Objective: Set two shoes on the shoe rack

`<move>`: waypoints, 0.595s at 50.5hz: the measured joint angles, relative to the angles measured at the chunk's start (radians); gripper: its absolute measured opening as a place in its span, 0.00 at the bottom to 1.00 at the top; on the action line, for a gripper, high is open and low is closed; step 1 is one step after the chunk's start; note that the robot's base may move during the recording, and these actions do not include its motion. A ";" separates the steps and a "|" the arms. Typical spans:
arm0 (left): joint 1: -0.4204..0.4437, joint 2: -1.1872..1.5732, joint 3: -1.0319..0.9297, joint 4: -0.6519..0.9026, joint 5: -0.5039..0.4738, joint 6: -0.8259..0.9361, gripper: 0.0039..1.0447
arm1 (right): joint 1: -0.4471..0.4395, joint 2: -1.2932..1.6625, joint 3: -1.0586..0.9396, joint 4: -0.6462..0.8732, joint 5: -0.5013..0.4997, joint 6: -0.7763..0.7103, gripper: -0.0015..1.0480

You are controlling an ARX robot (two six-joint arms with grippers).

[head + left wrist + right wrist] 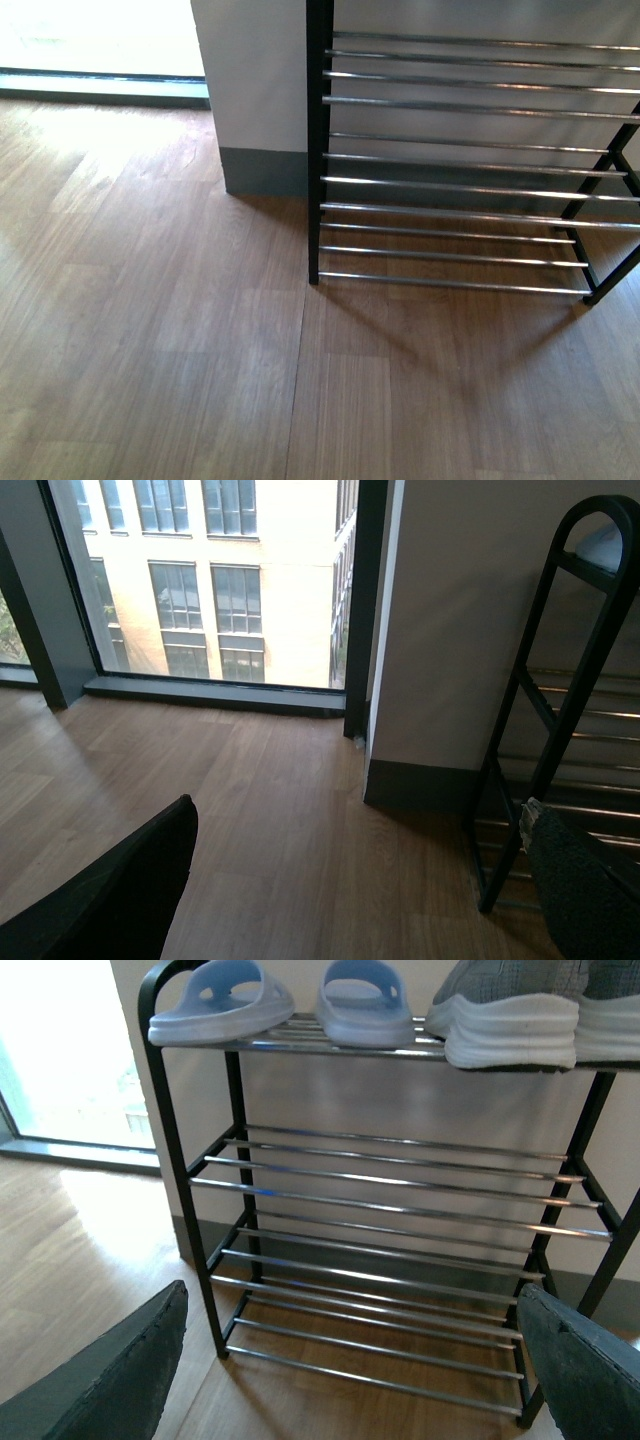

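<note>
Nearest the lens in the right wrist view, two dark, rough-textured fingers (110, 1380) of the right gripper (350, 1380) are seen at the lower corners of the picture, spread wide apart with nothing between them. The gripper is held level, facing the open multi-tier shoe rack with a thin black metal frame and shiny chrome bars (380, 1210), well clear of it. In the left wrist view, the left gripper (350, 890) is likewise shown with its dark fingers (120, 900) parted and empty, pointed across the brown wood-plank floor (270, 820) toward a tall window (200, 580) and a pale wall with a grey skirting board (420, 780); the rack's black end frame, some of its chrome bars and part of a pale shoe on its top are caught there.

The top shelf is shown best by the right wrist view. On it, a pair of pale blue one-piece open-toe rubber slides (290, 1005) is set at the end toward the window, and beside them a pair of grey knit sneakers with thick white soles (530, 1015), their soles resting on the chrome bars. The lower tiers are seen bare.

In the front view, only the rack's lower tiers, the floor and the wall are seen; neither arm is in view.
</note>
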 joint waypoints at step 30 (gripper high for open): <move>0.000 0.000 0.000 0.000 0.000 0.000 0.91 | 0.000 0.001 0.000 0.000 0.001 0.000 0.91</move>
